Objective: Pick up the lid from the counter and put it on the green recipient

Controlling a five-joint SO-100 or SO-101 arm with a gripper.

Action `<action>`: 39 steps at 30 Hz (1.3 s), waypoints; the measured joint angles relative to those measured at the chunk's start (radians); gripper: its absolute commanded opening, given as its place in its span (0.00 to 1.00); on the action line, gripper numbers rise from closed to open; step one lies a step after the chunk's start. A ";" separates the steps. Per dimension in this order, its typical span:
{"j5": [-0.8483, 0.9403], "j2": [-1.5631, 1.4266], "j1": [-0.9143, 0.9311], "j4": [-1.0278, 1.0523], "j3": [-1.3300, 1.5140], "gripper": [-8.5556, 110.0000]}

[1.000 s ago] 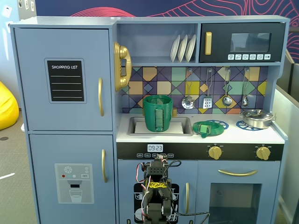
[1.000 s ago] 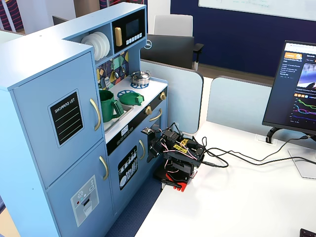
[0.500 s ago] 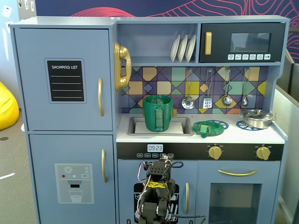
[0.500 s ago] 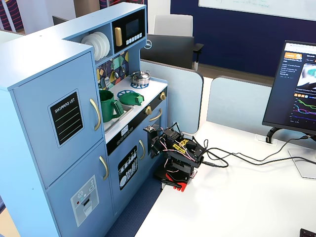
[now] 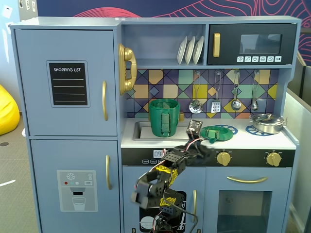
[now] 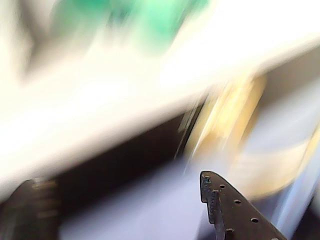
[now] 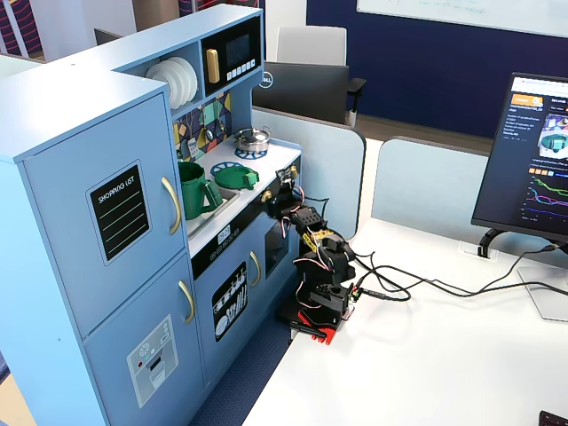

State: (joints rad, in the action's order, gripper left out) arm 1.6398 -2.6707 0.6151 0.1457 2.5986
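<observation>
The lid (image 5: 215, 133) lies just right of the end effector (image 5: 195, 127), whose jaw spread is unclear.

The arm (image 5: 163, 180) is built of black plastic links with yellow patches on the middle segments, and thin red and white wires loop loosely between its joints up toward the claw (image 5: 195, 129). In a fixed view its base (image 7: 317, 321) shows a red clamp piece at the bottom, with black cables trailing away from it. In the wrist view one claw finger (image 6: 231, 211) is dark and flat, tapering to a tip, with small round holes (probably screw holes) and a notched inner edge.
</observation>
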 measured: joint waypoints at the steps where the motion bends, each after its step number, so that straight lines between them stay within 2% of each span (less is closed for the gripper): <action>1: 0.002 0.028 0.009 -0.044 -0.008 0.45; 8: 0.002 0.184 0.000 -0.161 -0.098 0.43; 28: 0.005 0.615 -0.015 -0.196 -0.462 0.40; 33: 0.003 0.690 -0.021 -0.204 -0.514 0.31; 38: -0.002 0.732 -0.044 -0.204 -0.538 0.07; 39: -0.002 0.736 -0.049 -0.204 -0.541 0.07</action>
State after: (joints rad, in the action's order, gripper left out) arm 1.6383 -1.9343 0.5660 -0.0583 2.0571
